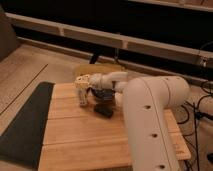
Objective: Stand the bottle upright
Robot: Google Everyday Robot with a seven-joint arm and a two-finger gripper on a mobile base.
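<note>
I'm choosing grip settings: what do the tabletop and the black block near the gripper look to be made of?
The tabletop looks like wood, matte: pale planks with visible seams. The black block is dark and dull, maybe plastic or rubber; hard to tell. The gripper, at the table's far left part, looks like pale plastic.

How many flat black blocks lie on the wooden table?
1. The flat black rectangular block lies on the wooden table, right of the gripper. The arm may hide others.

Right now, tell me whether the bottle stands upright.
Cannot tell: the pincer hangs at the wooden table's far left, and no bottle shows clearly.
</note>
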